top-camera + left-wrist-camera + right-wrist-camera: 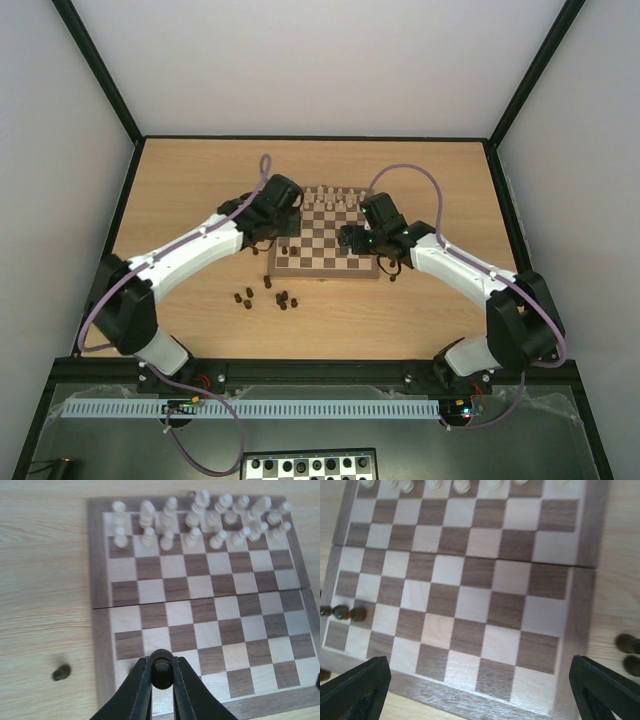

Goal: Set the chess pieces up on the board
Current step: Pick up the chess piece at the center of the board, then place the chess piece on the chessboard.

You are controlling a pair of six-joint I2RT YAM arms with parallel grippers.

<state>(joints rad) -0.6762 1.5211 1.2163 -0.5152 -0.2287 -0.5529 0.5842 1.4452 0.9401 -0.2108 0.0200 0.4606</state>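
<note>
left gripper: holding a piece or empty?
Holding. In the left wrist view the left gripper has its fingers closed on a dark chess piece, over the board near its edge.

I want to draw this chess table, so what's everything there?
square wooden chessboard: one, dark brown and beige squares, middle of table
pale cream chessmen: two crowded rows, cream, board's far side
tiny dark brown wooden chessmen on board: two, dark brown, near left edge
loose dark brown chessmen: several, dark brown, on table by board's near left corner; at least two by its near right corner
black-and-white checkered board: one, behind arm bases
light wooden table: one, tan
arms: two, white and black, left arm, right arm
left tool: one, black, shut on a dark brown chessman over board's near left
right tool: one, black, open over board's near side
</note>
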